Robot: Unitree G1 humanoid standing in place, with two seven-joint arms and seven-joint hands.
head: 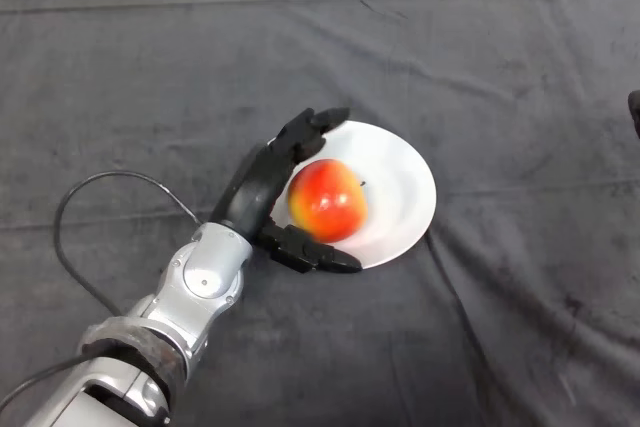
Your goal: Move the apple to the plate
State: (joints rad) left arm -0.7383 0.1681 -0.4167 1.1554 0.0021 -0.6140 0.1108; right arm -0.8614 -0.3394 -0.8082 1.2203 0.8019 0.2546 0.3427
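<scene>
A red and yellow apple (327,199) rests on the left part of a white plate (400,187) near the table's middle. My left hand (262,185) reaches in from the lower left and stands open at the apple's left side. Its fingers (312,129) stretch out over the plate's upper left rim, a little apart from the apple. The thumb (318,255) lies along the plate's lower left rim, just under the apple. The apple sits between thumb and fingers, and the palm is close to its left side.
A dark wrinkled cloth (500,327) covers the whole table. A small dark object (634,112) shows at the right edge.
</scene>
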